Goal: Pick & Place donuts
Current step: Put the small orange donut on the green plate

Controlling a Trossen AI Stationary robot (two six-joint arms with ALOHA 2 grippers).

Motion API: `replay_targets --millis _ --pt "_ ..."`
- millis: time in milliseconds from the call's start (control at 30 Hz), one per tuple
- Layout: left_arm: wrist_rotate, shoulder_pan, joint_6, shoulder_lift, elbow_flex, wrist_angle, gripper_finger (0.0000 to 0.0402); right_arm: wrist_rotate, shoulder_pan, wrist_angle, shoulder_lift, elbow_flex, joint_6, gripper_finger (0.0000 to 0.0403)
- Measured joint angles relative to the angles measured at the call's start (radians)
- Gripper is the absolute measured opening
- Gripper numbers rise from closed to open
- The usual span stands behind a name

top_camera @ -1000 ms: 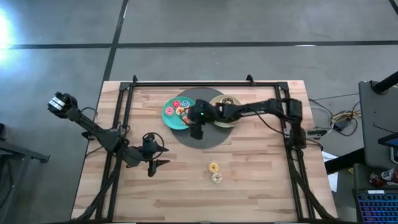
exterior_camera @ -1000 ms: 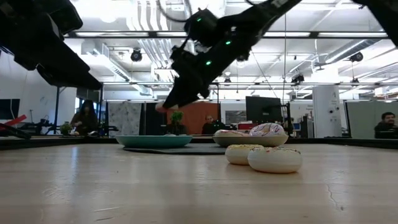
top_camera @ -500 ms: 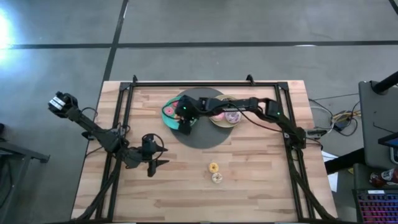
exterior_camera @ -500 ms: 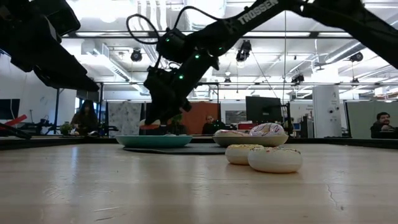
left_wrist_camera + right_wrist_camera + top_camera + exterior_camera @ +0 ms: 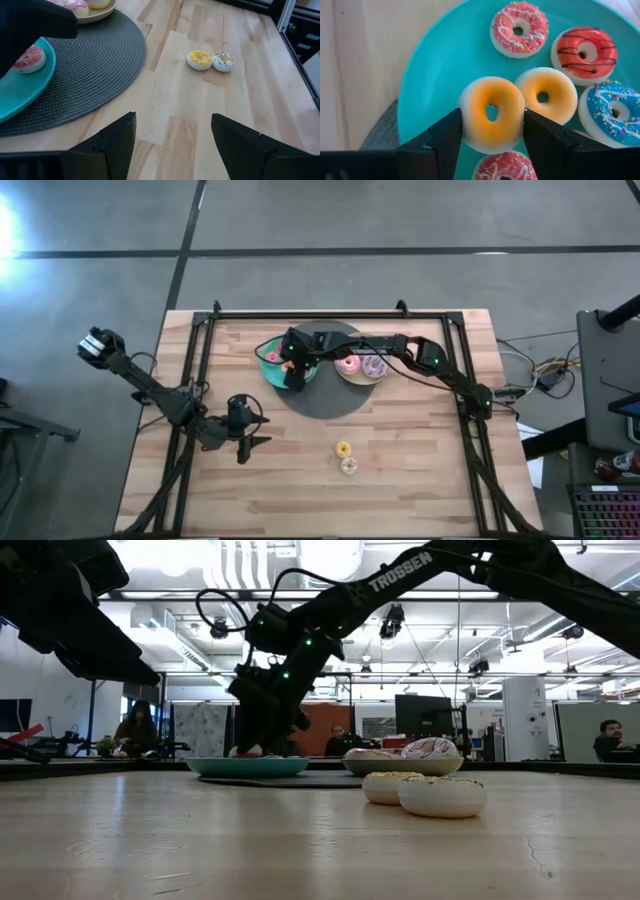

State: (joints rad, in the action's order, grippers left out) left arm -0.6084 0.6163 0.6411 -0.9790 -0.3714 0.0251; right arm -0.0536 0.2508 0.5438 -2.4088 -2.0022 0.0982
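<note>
My right gripper (image 5: 293, 377) reaches over the teal plate (image 5: 270, 368) at the mat's left and is shut on a tiny orange donut (image 5: 492, 114). On the plate lie several tiny donuts: pink (image 5: 520, 27), red (image 5: 584, 52), orange (image 5: 547, 95) and blue (image 5: 615, 115). A yellow donut (image 5: 343, 449) and a white one (image 5: 349, 466) lie side by side on the bare wood. Larger pink (image 5: 349, 364) and lilac (image 5: 375, 366) donuts lie on the beige plate (image 5: 362, 379). My left gripper (image 5: 257, 431) is open and empty near the table's left side. My right gripper pinches the orange donut by two opposite sides of its outer rim (image 5: 465, 117) between its two fingers. The fingers come from above, pointing down. The donut faces up with its hole open, low over the teal plate (image 5: 435, 75). I cannot tell whether it touches the plate.
Both plates sit on a round grey mat (image 5: 330, 402). A dark frame (image 5: 200, 370) runs along the table's left, far and right sides. Bare wood lies around the two loose donuts (image 5: 199, 59). People sit in the room behind the table (image 5: 135, 730).
My right gripper has carried the orange donut toward the table's left edge, staying over the teal plate. It has also gone down close to the plate. It stays shut on the donut.
</note>
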Motion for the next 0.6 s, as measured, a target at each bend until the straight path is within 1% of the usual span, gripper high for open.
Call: replay_targets --millis 133,467,600 --pt "-0.006 0.0 -0.003 0.002 0.0 0.001 0.0234 0.0 0.007 -0.004 0.0 0.002 -0.001 0.0197" --pt "-0.007 0.0 -0.002 0.003 0.0 0.001 0.0234 0.001 0.012 -0.003 0.0 -0.007 -0.024 0.0253" --pt "-0.007 0.0 0.0 0.003 0.0 0.001 0.0234 0.001 0.012 -0.004 0.0 -0.019 -0.031 0.0268"
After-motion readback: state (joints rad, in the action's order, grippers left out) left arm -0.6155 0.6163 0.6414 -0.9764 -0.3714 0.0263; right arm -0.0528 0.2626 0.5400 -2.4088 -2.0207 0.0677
